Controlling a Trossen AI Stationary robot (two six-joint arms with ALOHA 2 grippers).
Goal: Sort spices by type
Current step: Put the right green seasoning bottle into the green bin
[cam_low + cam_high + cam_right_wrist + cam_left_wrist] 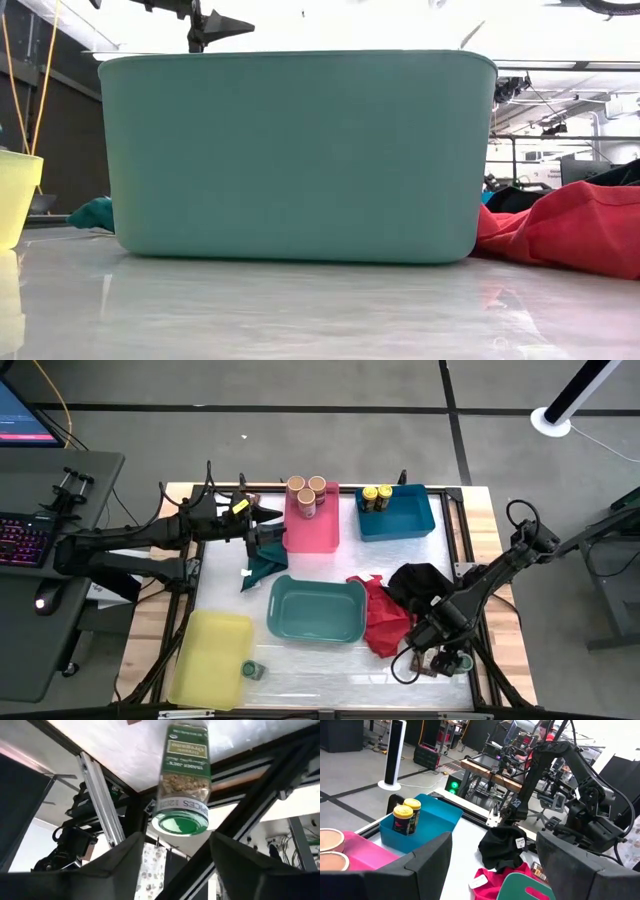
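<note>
My right gripper (447, 657) is open, low over the table's near right corner. In the right wrist view, a jar of herbs with a green lid (182, 785) stands upright just ahead of my right gripper (175, 867), lid toward the fingers and untouched. A second green-lidded jar (250, 670) stands by the yellow bin (208, 658). Three tan-lidded jars (306, 491) stand in the pink bin (318, 532). Two yellow-lidded jars (406, 816) stand in the blue bin (405, 520). My left gripper (268, 540) is open and empty beside the pink bin's left side.
A teal bin (315, 610) stands mid-table and fills the low view. A red cloth (382, 622) and a black cloth (420, 582) lie to its right, near my right arm. A dark green cloth (262, 567) lies under my left gripper. Bare table lies along the near edge.
</note>
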